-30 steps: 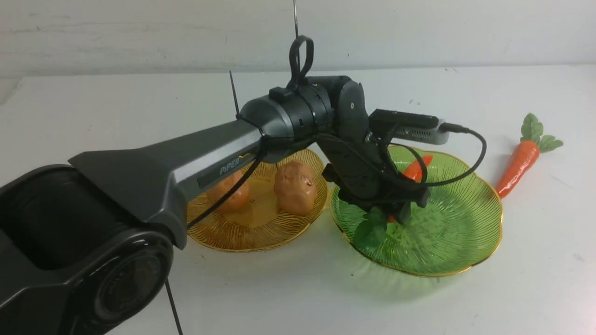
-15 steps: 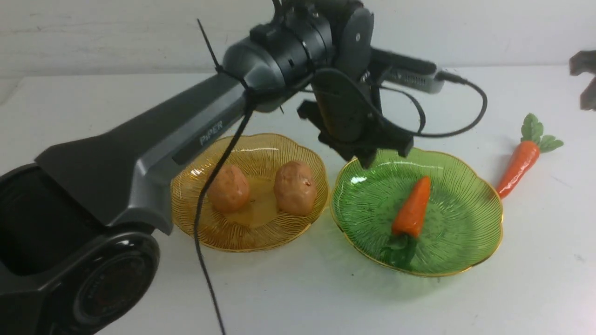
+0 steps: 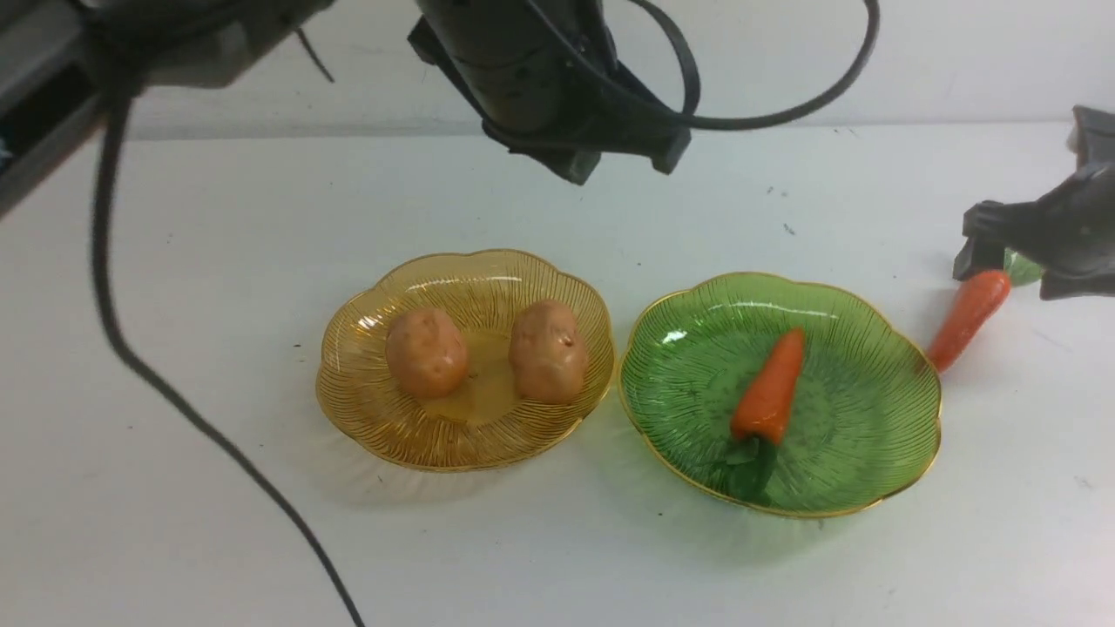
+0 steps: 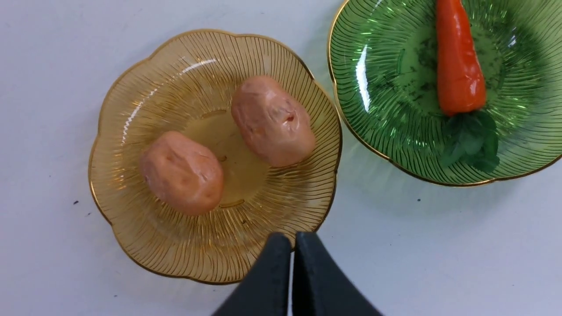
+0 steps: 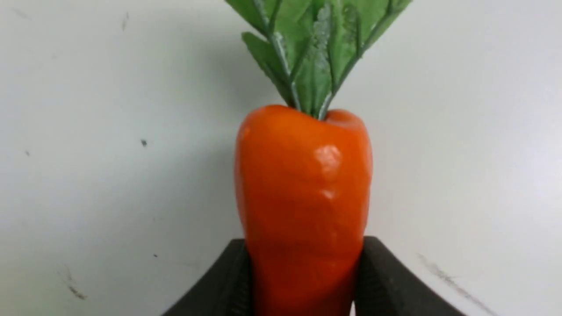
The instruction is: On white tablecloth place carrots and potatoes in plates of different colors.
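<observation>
Two potatoes (image 3: pixel 426 352) (image 3: pixel 547 350) lie in the amber plate (image 3: pixel 348 409) on the white tablecloth (image 3: pixel 218 261). One carrot (image 3: pixel 771 387) lies in the green plate (image 3: pixel 854 418), leaves toward the near rim. The second carrot (image 3: pixel 965 319) lies on the cloth just right of the green plate. My right gripper (image 3: pixel 1002 261) is at its thick end; in the right wrist view both fingers (image 5: pixel 386 281) press the sides of the carrot (image 5: pixel 303 184). My left gripper (image 3: pixel 601 157) is shut and empty, high above the far side of the plates (image 4: pixel 293 245).
The left arm's black cable (image 3: pixel 174 392) hangs across the left side of the cloth. The two plates stand side by side, rims almost touching. A white wall runs behind the table's far edge.
My left gripper let go of the carrot in the green plate, rose and pulled back. My right gripper came in from the right and closed round the second carrot's thick end.
</observation>
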Controlling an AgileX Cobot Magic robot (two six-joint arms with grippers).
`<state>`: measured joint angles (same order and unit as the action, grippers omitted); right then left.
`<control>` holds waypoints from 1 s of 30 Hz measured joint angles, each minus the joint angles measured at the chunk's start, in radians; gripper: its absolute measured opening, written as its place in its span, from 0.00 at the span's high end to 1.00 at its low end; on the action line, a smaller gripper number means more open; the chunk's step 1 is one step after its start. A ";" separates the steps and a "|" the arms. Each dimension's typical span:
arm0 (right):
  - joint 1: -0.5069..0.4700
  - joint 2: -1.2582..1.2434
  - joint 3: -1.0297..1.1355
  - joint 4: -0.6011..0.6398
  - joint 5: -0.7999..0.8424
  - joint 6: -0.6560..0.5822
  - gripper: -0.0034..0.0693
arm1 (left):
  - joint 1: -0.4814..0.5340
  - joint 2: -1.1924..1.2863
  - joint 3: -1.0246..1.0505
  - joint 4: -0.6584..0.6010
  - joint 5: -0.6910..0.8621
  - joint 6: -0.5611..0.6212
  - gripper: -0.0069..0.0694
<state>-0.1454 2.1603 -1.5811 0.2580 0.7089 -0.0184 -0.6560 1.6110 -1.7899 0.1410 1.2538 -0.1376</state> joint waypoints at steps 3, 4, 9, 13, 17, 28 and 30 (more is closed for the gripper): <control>-0.030 -0.059 -0.046 -0.003 0.057 0.005 0.57 | -0.001 -0.015 0.002 -0.003 0.000 -0.002 0.91; -0.045 -0.096 -0.068 -0.004 0.078 0.006 0.57 | -0.001 -0.026 0.002 -0.003 0.000 -0.002 0.91; -0.063 -0.228 -0.141 0.005 0.220 0.010 0.57 | -0.002 -0.071 0.002 0.003 0.000 -0.002 0.91; -0.039 -0.326 -0.160 0.078 0.413 0.008 0.57 | -0.002 -0.113 0.002 0.011 0.000 -0.003 0.91; 0.028 -0.344 -0.160 0.092 0.513 -0.003 0.57 | -0.002 -0.149 0.002 0.014 0.002 -0.003 0.91; 0.283 -0.220 -0.075 -0.002 0.534 0.018 0.57 | -0.002 -0.319 0.141 0.005 0.006 -0.027 0.91; 0.290 -0.192 -0.075 -0.018 0.532 0.042 0.53 | -0.002 -0.359 0.192 0.004 0.012 -0.031 0.91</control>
<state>0.1447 1.9679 -1.6557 0.2396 1.2413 0.0238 -0.6579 1.2520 -1.5980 0.1446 1.2653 -0.1681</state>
